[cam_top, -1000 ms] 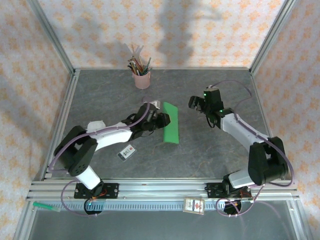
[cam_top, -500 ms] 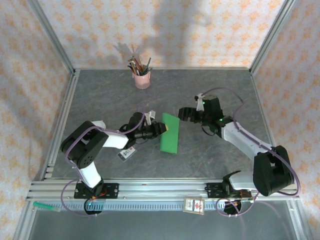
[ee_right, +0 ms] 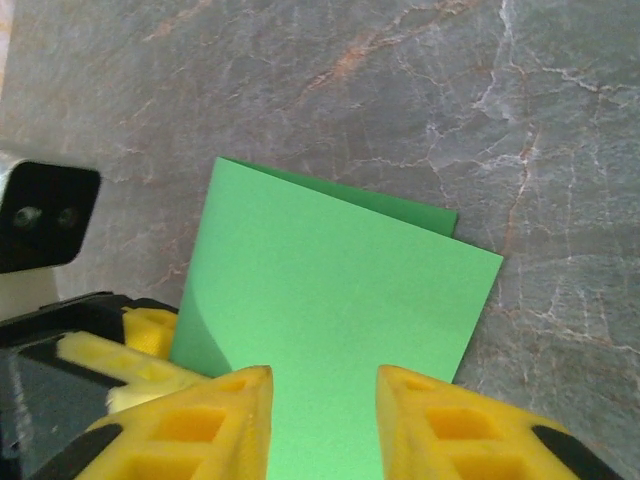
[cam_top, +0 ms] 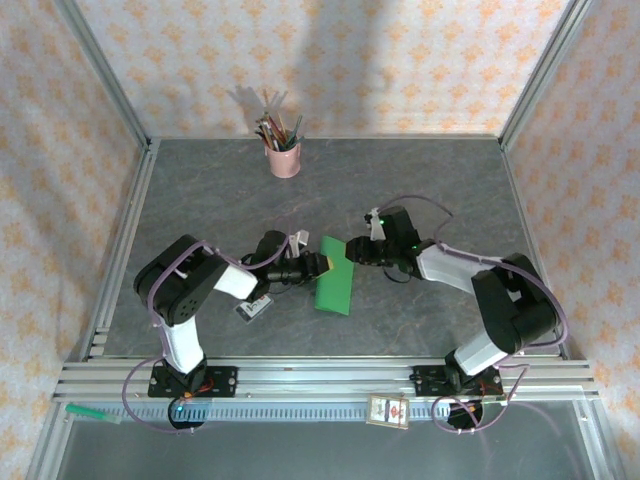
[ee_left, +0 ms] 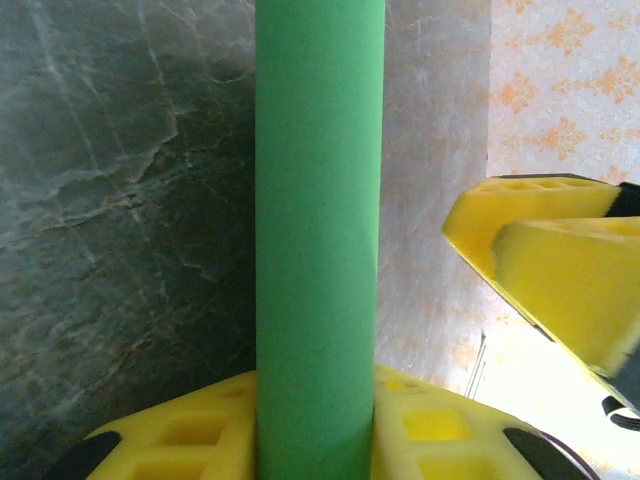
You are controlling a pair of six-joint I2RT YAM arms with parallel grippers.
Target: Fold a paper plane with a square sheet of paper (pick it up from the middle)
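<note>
Left hand (cam_top: 321, 264): holds the square sheet of paper (cam_top: 335, 288).
Right hand (ee_right: 325, 395): narrow over it; grip I cannot tell.
Risk: I fear uneven pulling crumples it.

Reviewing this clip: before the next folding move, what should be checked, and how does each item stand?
1. Left gripper holding the folded green paper: ok, paper sits between its fingers.
2. Right gripper clamped on the paper: cannot tell; its fingers flank the near edge.
3. First fold made: ok, a lower layer peeks out.
4. Grippers clear of each other: cannot tell, very close.
5. White card clear of the paper: ok, apart on the table.
</note>
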